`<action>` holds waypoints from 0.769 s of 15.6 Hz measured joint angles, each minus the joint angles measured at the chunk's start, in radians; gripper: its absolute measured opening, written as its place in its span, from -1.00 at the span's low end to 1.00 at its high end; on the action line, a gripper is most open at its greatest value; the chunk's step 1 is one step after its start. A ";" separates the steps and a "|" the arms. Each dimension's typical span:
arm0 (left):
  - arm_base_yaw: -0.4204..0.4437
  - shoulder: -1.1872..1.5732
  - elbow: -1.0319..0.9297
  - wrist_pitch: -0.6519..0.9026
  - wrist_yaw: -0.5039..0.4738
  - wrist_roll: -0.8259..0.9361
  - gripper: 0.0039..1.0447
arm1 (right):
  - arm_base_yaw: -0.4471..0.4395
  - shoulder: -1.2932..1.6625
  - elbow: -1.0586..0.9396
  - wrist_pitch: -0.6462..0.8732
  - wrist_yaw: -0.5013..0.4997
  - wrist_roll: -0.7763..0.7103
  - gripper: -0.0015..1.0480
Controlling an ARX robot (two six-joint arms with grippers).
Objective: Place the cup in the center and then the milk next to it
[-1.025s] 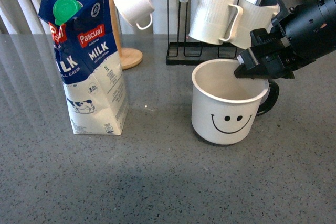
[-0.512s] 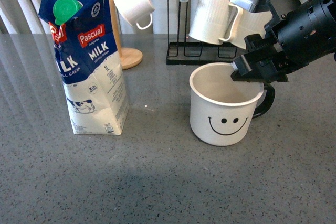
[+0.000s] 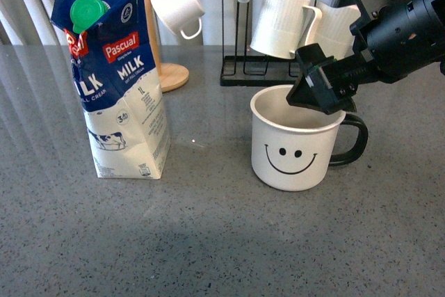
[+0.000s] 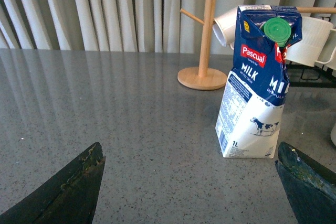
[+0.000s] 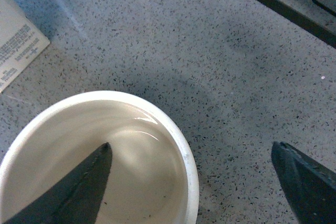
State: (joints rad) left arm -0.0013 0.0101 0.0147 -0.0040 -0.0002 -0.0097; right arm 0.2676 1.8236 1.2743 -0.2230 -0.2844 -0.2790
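One cup (image 3: 295,151), one milk (image 3: 122,81), two ribbed mugs (image 3: 281,22), one small cup (image 3: 177,6). Cup upright on table (image 3: 208,241) beneath right gripper (image 5: 191,148), smiley toward camera, handle away from milk. Right gripper spread: one finger inside cup, other outside. Milk upright, long axis vertical, cap up, ahead of spread left gripper (image 4: 190,156).
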 joint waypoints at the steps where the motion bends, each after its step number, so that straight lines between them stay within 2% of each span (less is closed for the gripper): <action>1: 0.000 0.000 0.000 0.000 0.000 0.000 0.88 | -0.003 -0.014 0.000 0.023 0.000 0.013 0.90; 4: 0.000 0.000 0.000 0.000 0.000 0.000 0.88 | -0.028 -0.140 -0.045 0.138 0.004 0.085 0.87; 8: 0.000 0.000 0.000 0.000 0.000 0.000 0.88 | -0.068 -0.412 -0.300 0.397 0.056 0.242 0.87; 11: 0.000 0.000 0.000 0.000 0.000 0.000 0.88 | -0.077 -0.719 -0.574 0.518 0.153 0.347 0.87; 12: 0.000 0.000 0.000 0.000 0.000 0.000 0.88 | -0.042 -0.835 -0.694 0.628 0.325 0.334 0.67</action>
State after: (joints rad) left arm -0.0013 0.0101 0.0147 -0.0040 -0.0002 -0.0097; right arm 0.2253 0.9890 0.5800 0.4046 0.0406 0.0551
